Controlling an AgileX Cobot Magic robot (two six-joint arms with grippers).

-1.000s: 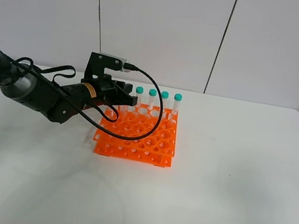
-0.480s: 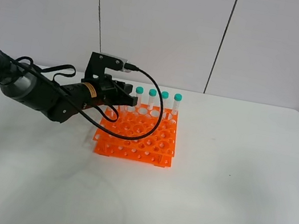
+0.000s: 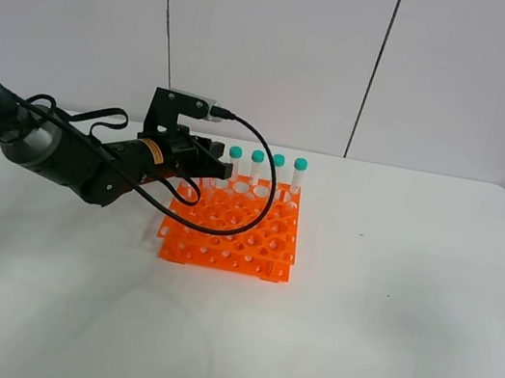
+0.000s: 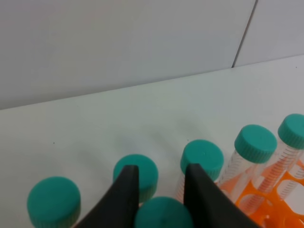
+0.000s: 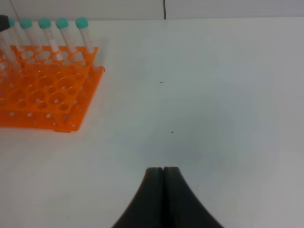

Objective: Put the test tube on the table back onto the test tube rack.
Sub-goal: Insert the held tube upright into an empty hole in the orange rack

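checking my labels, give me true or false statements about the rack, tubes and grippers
1. The bright orange plastic test tube rack stands on the white table. True.
2. The right gripper is wide open. False: its jaws are shut, holding nothing.
3. The left gripper hangs over bare table, away from the rack. False: it is over the rack's far left corner, a teal-capped clear test tube between its fingers.
4. In the high view, four teal-capped tubes stand upright right of the left gripper. True.

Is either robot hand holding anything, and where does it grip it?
The left gripper holds a test tube by its green cap. The right gripper holds nothing.
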